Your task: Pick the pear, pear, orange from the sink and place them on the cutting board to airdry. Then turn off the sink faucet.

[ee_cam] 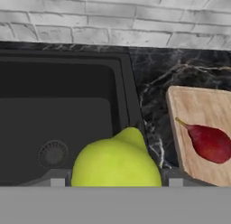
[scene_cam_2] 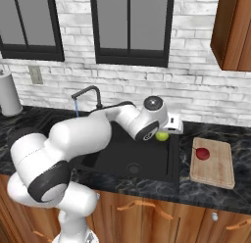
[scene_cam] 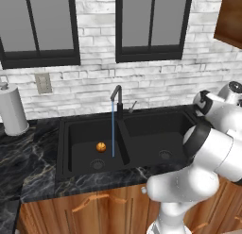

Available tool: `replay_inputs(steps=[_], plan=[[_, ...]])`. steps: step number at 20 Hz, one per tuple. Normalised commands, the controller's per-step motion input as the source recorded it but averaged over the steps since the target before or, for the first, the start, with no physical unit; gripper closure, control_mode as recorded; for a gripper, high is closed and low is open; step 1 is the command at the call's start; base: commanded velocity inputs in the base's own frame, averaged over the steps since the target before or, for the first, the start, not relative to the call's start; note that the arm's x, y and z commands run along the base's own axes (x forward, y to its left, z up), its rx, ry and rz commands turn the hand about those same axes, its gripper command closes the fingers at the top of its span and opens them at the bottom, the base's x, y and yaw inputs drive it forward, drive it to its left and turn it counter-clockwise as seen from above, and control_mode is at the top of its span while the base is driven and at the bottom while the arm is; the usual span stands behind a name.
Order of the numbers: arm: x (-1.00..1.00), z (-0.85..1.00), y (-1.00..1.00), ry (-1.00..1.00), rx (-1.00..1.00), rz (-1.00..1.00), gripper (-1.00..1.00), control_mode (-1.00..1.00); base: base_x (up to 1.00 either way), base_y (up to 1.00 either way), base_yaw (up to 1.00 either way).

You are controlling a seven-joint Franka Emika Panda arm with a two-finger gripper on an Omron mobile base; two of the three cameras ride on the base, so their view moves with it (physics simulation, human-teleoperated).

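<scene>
The jaws stand part-closed on the yellow-green pear (ee_cam: 116, 160), probably light, firm and smooth-skinned, so gripping across its broad belly, as here, looks best.

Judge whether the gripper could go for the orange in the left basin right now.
Probably not yet: the gripper is shut on the yellow-green pear above the right basin, so it must unload first. The orange itself lies uncovered beside the running water.
</scene>
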Motion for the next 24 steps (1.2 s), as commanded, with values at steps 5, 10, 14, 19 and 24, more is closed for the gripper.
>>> replay_inputs(steps=[5, 10, 14, 19, 24], plan=[[-0.43, 0.46, -0.4, 0.03, 0.0, -0.09, 1.0, -1.0, 0.0, 0.0, 0.0], [-0.17, 0.15, -0.38, 0.0, -0.01, -0.04, 1.0, -1.0, 0.0, 0.0, 0.0], [-0.12, 0.0, -0.55, 0.01, 0.0, -0.03, 1.0, -1.0, 0.0, 0.0, 0.0], [-0.62, 0.04, -0.29, 0.0, 0.0, -0.02, 1.0, -1.0, 0.0, 0.0, 0.0], [-0.76, 0.37, 0.01, -0.02, 0.0, 0.0, 1.0, -1.0, 0.0, 0.0, 0.0]])
